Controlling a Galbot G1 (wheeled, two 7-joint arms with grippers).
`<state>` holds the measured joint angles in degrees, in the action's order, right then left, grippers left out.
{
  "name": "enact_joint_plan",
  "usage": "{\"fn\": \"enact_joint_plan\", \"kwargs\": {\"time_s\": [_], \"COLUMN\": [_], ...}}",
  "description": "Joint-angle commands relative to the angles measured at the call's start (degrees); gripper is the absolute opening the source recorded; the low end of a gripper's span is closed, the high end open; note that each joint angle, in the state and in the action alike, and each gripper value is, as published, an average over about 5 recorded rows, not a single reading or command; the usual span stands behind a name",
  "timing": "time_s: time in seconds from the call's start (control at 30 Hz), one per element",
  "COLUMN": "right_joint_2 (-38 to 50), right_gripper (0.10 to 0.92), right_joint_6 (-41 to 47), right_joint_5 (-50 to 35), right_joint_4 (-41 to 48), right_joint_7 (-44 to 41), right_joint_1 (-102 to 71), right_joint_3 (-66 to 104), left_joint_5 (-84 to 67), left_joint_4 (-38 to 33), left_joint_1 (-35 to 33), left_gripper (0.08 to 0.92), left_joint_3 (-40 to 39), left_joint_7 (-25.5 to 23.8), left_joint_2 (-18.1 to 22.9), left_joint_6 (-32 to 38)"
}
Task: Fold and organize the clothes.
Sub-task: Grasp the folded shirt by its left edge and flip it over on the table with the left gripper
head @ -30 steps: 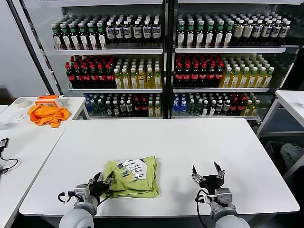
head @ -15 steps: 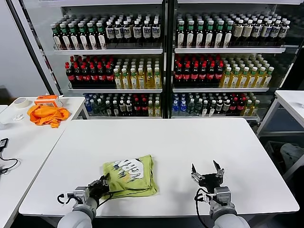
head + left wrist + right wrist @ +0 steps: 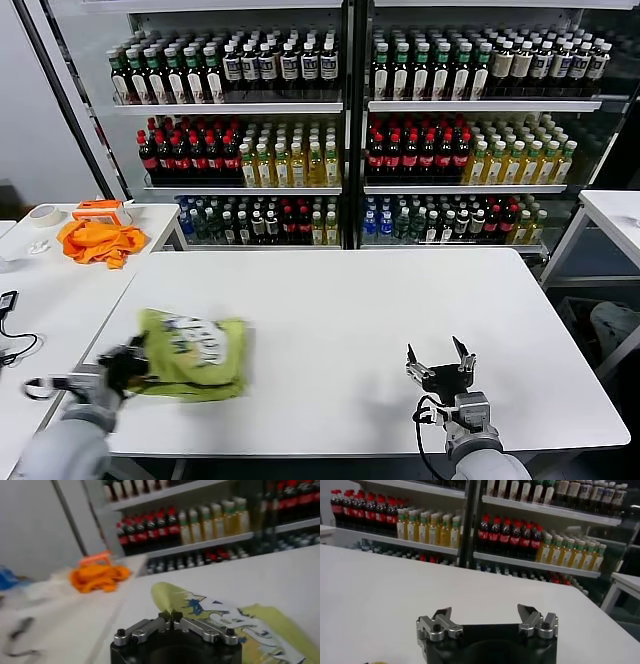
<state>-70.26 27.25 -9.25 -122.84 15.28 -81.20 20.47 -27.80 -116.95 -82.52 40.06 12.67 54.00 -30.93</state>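
The folded lime T-shirt (image 3: 190,353) with its white and dark print lies near the white table's left edge. My left gripper (image 3: 133,356) is shut on the shirt's near-left edge, at the table's left side. In the left wrist view the gripper (image 3: 170,616) pinches the lime cloth (image 3: 175,597) between closed tips, with the print spreading beyond. My right gripper (image 3: 440,361) is open and empty above the table's front right part; in the right wrist view it (image 3: 485,616) stands wide open over bare tabletop.
The white table (image 3: 360,310) stretches to the right of the shirt. An orange garment (image 3: 98,240) and a roll of tape (image 3: 43,215) lie on the side table at the left. Shelves of bottles (image 3: 350,130) stand behind.
My left gripper has dragged the folded shirt from the table's front centre-left to its left edge. The right gripper has stayed in place, open.
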Motion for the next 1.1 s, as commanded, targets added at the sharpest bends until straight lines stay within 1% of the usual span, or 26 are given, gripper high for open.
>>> {"fn": "enact_joint_plan", "kwargs": {"time_s": [0.03, 0.13, 0.2, 0.3, 0.4, 0.57, 0.77, 0.83, 1.0, 1.1], "right_joint_2": [0.0, 0.2, 0.2, 0.2, 0.0, -0.2, -0.1, -0.1, -0.1, -0.1], "right_gripper": [0.823, 0.823, 0.823, 0.823, 0.823, 0.823, 0.823, 0.823, 0.823, 0.823], "right_joint_6": [0.0, 0.0, 0.0, 0.1, 0.2, 0.2, 0.4, 0.5, 1.0, 1.2], "right_joint_5": [0.0, 0.0, 0.0, 0.1, 0.4, 0.7, 0.7, 0.7, 0.5, 0.5], "right_joint_4": [0.2, 0.2, 0.1, -0.1, -0.3, -0.3, -0.9, -1.3, -2.0, -1.9], "right_joint_7": [0.1, 0.1, 0.1, 0.1, 0.1, 0.2, 0.3, 0.3, 0.2, 0.1], "right_joint_1": [0.5, 0.4, 0.2, -0.1, -0.6, -1.0, -1.0, -1.0, -0.5, -0.2], "right_joint_3": [-0.8, -1.0, -0.9, -0.7, -0.6, -0.4, 0.1, 0.2, 0.5, 0.7], "left_joint_5": [-2.8, -4.6, -3.2, 0.5, 1.7, 0.5, -2.3, -4.1, -11.6, -15.5], "left_joint_4": [-5.9, -11.9, -14.0, -14.7, -13.9, -11.0, -6.3, -4.0, 2.0, 3.9], "left_joint_1": [-4.0, -2.1, -0.5, 2.9, 7.0, 11.6, 15.1, 16.6, 21.5, 24.0], "left_gripper": [0.085, 0.085, 0.085, 0.085, 0.085, 0.085, 0.085, 0.085, 0.094, 0.149], "left_joint_3": [12.5, 1.1, -8.0, -18.8, -24.6, -29.0, -30.9, -31.5, -32.5, -32.4], "left_joint_7": [-4.7, -4.7, -5.1, -6.3, -6.9, -6.1, -4.0, -2.2, 5.2, 8.5], "left_joint_2": [-6.7, -3.1, -0.9, 3.3, 7.3, 11.6, 15.7, 16.7, 20.0, 21.9], "left_joint_6": [-2.1, -2.2, -2.2, -2.2, -2.2, -2.3, -2.3, -2.2, -2.1, -2.1]}}
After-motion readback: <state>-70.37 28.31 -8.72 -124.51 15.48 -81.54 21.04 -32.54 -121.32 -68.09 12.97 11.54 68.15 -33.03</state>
